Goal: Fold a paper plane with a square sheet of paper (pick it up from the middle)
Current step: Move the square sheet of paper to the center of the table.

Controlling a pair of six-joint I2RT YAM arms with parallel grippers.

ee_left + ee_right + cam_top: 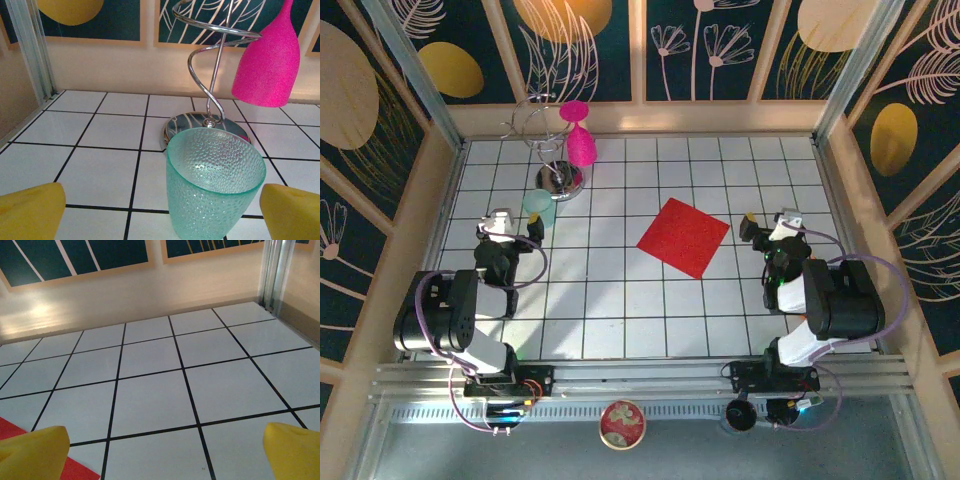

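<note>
The square sheet of paper (683, 237) is bright red and lies flat and uncreased on the white tiled table, turned like a diamond, a little right of centre. One of its corners shows at the lower left of the right wrist view as a red wedge (12, 432). My right gripper (770, 226) (162, 460) stands open to the right of the sheet, with bare tile between its yellow fingertips (295, 450). My left gripper (510, 226) (162, 220) is open at the left side, far from the sheet.
A teal dimpled cup (540, 207) (215, 180) stands upright just ahead of my left fingertips (30, 210). Behind it a chrome spiral stand (560, 180) (210, 100) carries a hanging magenta goblet (580, 140) (267, 65). Walls enclose the table on three sides.
</note>
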